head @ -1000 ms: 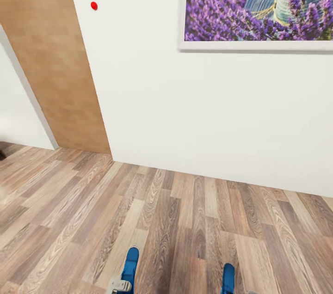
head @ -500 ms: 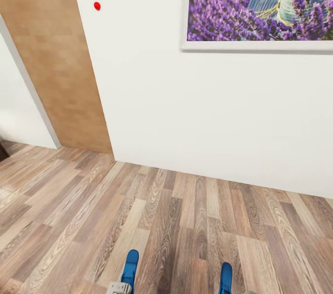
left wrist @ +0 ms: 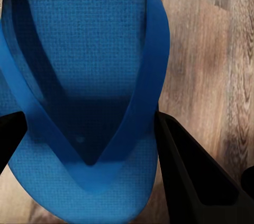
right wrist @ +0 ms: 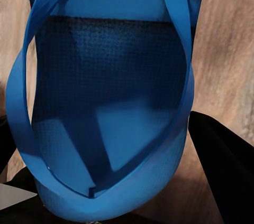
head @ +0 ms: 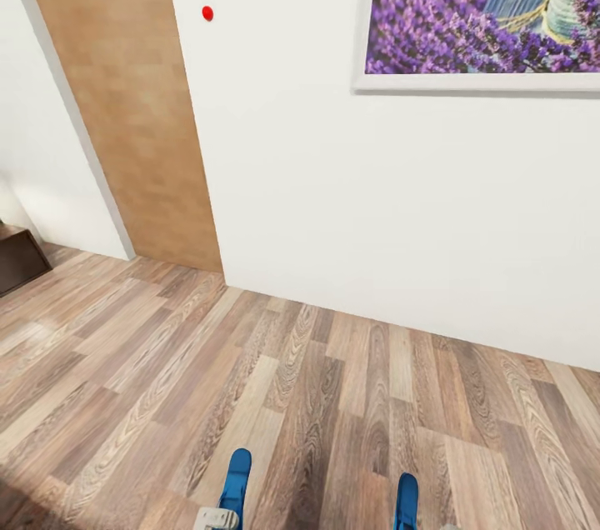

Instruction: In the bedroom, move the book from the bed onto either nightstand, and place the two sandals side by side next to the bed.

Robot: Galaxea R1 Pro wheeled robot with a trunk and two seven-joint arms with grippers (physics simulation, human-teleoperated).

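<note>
1. Head view: two blue sandals at the bottom edge, left sandal (head: 236, 487) and right sandal (head: 406, 500), over the wood floor (head: 333, 397).
2. Left wrist view: left gripper (left wrist: 87, 145) clamps its sandal between dark fingers (left wrist: 185, 171).
3. Right wrist view: right gripper (right wrist: 106, 166) grips its sandal likewise.

wood plank floor (head: 333, 397) in mixed browns, plain white wall (head: 333, 205), lavender picture (head: 487, 5) in a white frame, tan wooden door panel (head: 125, 97), tiny red dot (head: 207, 13) beside it, dark brown furniture corner (head: 18, 259)
</note>
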